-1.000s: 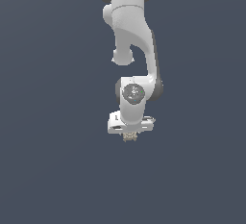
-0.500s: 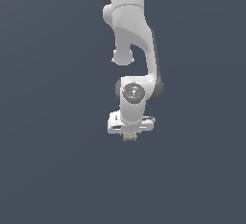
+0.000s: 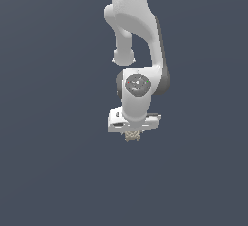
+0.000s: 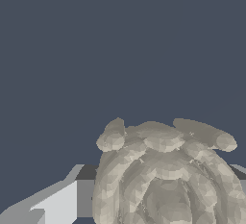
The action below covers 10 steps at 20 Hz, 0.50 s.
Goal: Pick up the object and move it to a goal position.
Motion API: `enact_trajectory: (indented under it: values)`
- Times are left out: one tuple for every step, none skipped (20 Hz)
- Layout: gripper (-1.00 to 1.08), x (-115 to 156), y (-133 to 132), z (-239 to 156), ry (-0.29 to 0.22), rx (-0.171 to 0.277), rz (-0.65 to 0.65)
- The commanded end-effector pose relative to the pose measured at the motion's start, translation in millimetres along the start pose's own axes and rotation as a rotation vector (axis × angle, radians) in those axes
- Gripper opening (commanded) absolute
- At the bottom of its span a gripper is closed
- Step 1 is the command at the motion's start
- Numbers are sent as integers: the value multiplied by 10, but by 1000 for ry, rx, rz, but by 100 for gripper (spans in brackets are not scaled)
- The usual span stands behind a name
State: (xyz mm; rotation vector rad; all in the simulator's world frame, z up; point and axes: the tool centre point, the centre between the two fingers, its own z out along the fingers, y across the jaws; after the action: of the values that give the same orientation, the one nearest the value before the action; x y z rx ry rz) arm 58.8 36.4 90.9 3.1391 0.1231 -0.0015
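Beige-tan and ridged in concentric rings, the lumpy object [image 3: 131, 135] hung directly beneath the white pincer [image 3: 132, 132] of the Franka Panda arm [image 3: 138, 36], which pointed straight down against a plain slate-grey backdrop. Only the object's lower edge showed under the pincer in the exterior view; the wrist view was filled only at its lower middle and right by its coiled top [image 4: 163, 175], with a white-and-grey finger [image 4: 57, 204] flush at one side. The pincer appeared closed tight on the object, a grip wide enough to suit something so broad. No table or goal marker could be made out. Held centred under the wrist, the object looked set for carrying, though how far the goal lay could not be told.
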Motion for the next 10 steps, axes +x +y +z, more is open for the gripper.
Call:
enact_trajectory:
  values:
    - [-100, 51, -14, -214, 1, 0, 0]
    - [-100, 73, -21, -307, 1, 0, 0]
    - [-100, 96, -27, -403, 1, 0, 0]
    - [-100, 120, -34, -502, 1, 0, 0]
    - [-100, 145, -41, -602, 1, 0, 0]
    - [-100, 170, -48, -704, 1, 0, 0]
    - [-100, 196, -54, -806, 1, 0, 0]
    - [-100, 222, -61, -908, 1, 0, 0]
    - [-100, 248, -68, -1011, 1, 0, 0]
    - [-100, 275, -75, -1113, 1, 0, 0]
